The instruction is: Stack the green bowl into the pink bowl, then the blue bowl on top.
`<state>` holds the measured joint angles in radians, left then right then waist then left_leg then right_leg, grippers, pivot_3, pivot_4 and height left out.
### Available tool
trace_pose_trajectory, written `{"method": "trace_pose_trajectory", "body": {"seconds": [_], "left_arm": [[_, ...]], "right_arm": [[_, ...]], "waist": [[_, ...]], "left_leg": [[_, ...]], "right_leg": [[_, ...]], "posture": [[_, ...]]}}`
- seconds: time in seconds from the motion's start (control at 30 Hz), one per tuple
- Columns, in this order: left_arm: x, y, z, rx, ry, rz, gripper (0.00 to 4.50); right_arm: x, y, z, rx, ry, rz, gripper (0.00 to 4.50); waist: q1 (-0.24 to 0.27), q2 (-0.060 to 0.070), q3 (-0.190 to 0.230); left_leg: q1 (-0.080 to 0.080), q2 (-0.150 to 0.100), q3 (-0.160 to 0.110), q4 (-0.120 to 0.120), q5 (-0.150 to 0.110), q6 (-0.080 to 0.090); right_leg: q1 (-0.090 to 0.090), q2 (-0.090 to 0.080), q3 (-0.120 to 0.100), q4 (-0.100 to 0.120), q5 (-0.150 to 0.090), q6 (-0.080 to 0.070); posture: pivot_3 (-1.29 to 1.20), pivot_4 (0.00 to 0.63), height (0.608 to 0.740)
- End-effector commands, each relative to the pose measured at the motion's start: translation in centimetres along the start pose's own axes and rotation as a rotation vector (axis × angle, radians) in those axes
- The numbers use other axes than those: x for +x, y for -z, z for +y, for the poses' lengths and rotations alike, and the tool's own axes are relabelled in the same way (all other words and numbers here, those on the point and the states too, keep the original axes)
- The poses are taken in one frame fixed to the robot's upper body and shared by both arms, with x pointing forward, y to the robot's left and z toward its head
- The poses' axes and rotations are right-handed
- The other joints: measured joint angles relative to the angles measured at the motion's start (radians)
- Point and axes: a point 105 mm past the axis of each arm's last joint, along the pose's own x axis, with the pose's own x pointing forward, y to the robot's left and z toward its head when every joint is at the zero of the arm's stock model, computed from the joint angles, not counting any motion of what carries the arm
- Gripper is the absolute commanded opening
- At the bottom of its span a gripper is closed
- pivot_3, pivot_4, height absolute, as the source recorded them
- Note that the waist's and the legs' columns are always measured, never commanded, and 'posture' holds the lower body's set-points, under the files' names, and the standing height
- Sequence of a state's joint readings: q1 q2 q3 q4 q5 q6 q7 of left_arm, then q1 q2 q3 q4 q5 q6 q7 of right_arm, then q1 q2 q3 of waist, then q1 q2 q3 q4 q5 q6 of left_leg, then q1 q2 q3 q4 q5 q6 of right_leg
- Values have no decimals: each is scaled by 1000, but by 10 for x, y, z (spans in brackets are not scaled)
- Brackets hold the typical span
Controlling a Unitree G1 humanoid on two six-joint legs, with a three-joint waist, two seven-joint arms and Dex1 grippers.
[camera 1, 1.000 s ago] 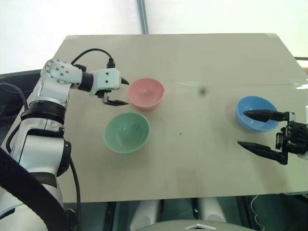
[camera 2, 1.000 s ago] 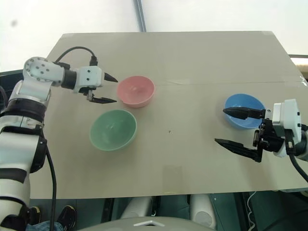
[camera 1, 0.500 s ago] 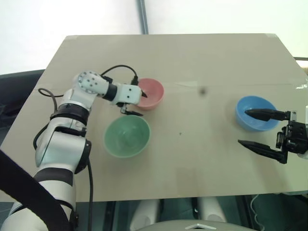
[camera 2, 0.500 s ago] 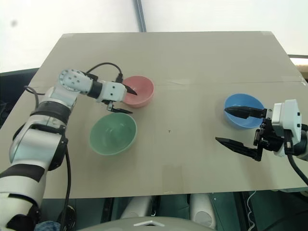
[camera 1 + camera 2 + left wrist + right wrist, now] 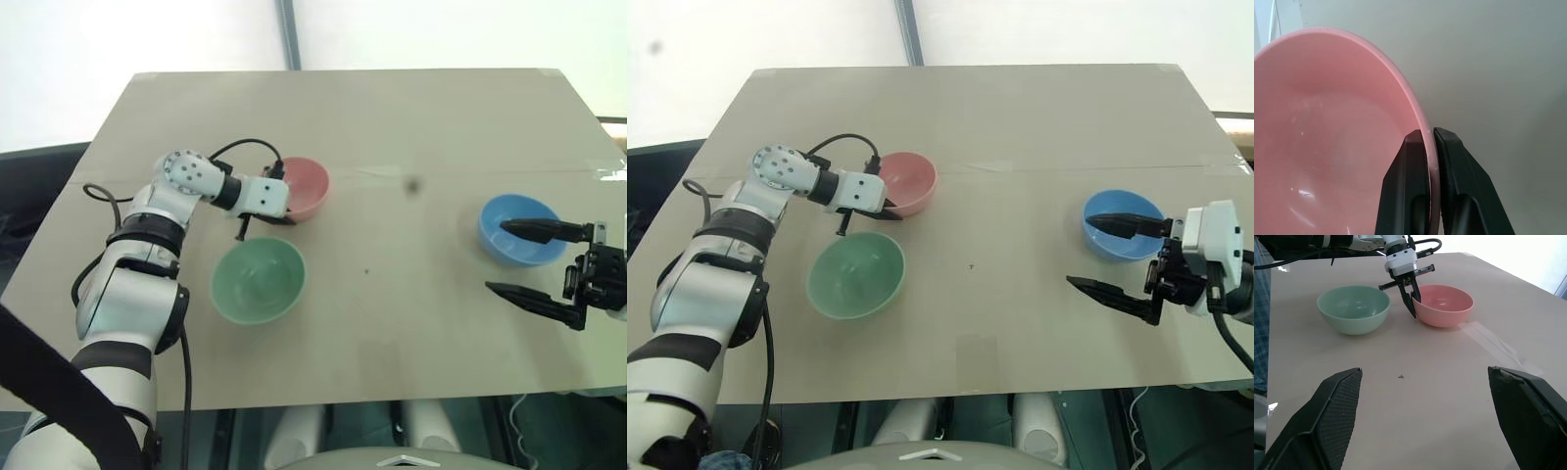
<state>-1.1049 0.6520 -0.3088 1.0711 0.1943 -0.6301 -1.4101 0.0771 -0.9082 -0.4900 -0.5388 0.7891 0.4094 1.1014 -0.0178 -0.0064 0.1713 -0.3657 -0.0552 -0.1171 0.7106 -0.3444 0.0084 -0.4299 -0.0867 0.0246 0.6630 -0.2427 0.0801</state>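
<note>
The left tool [image 5: 1431, 142] is clamped on the rim of the pink bowl [image 5: 306, 186], one finger inside and one outside the wall. That bowl sits on the tan counter [image 5: 392, 127], with the green bowl [image 5: 259, 279] just beside it, nearer the robot; the two look slightly apart, though the gap is hard to judge. The right tool [image 5: 537, 262] hangs with its fingers wide apart beside the blue bowl [image 5: 514, 227], far across the counter.

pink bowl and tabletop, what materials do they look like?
Pink bowl: likely plastic, smooth with a slight sheen; thin even rim and small glints inside. Tabletop: looks like matte tan board, flat and non-reflective, with a taped seam running across; exact material unclear.
</note>
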Motion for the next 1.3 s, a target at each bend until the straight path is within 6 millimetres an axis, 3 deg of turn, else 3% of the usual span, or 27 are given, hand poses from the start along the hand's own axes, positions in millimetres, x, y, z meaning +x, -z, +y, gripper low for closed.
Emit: {"method": "trace_pose_trajectory", "body": {"seconds": [0.03,0.1,0.2,0.33,0.43,0.53,0.67,0.8,0.93,1.2,1.3], "left_arm": [[-15,-8,13,46,-50,-9,131],[-16,-19,22,73,-67,-37,131],[-16,-56,47,160,-120,-130,131],[-10,-104,58,303,-125,-259,131],[-3,-142,54,392,-93,-376,131],[3,-162,30,471,21,-451,131],[6,-163,-1,500,144,-458,131],[6,-147,-23,503,245,-386,131],[4,-127,-32,523,305,-299,131],[1,-127,-42,527,356,-317,131],[4,-128,-41,527,345,-337,1092]], "right_arm": [[-2,-8,-2,-50,11,-14,4500],[-2,-8,-2,-51,11,-14,4500],[-1,-8,-3,-52,12,-15,4500],[0,-9,-4,-57,16,-18,4500],[1,-9,-3,-60,24,-20,4500],[0,-10,-2,-62,33,-20,4500],[0,-10,-3,-66,43,-18,4500],[-1,-11,-2,-68,52,-19,4500],[0,-10,-1,-68,59,-20,4500],[1,-10,-3,-71,65,-26,4500],[1,-10,-3,-73,69,-27,4500]], "waist": [[0,0,0],[0,0,0],[6,0,0],[9,0,0],[2,0,0],[-7,0,0],[-23,1,0],[-20,1,0],[-14,1,0],[-5,1,0],[-1,1,0]], "left_leg": [[0,0,0,0,0,0],[0,0,0,0,0,0],[-2,0,-2,3,0,0],[-8,-2,-7,9,0,0],[-8,-2,-7,9,0,0],[-8,-1,-7,8,0,0],[-6,0,-8,8,0,0],[-2,0,-7,8,0,0],[2,0,-6,8,0,0],[2,-1,-6,8,0,0],[2,-1,-6,8,0,0]], "right_leg": [[0,0,0,0,0,0],[0,0,0,0,0,0],[0,0,-2,0,0,0],[0,-1,-6,0,1,1],[0,-1,-6,0,1,1],[-1,-1,-5,1,1,1],[-1,-1,-2,2,1,1],[0,0,1,6,1,1],[3,0,2,6,1,1],[4,0,1,5,1,1],[4,0,1,4,1,1]], "posture": [[0,150,740],[0,150,740],[0,150,740],[0,150,740],[0,150,740],[0,150,740],[0,150,740],[0,150,740],[0,150,740],[0,150,740],[0,150,740]]}}
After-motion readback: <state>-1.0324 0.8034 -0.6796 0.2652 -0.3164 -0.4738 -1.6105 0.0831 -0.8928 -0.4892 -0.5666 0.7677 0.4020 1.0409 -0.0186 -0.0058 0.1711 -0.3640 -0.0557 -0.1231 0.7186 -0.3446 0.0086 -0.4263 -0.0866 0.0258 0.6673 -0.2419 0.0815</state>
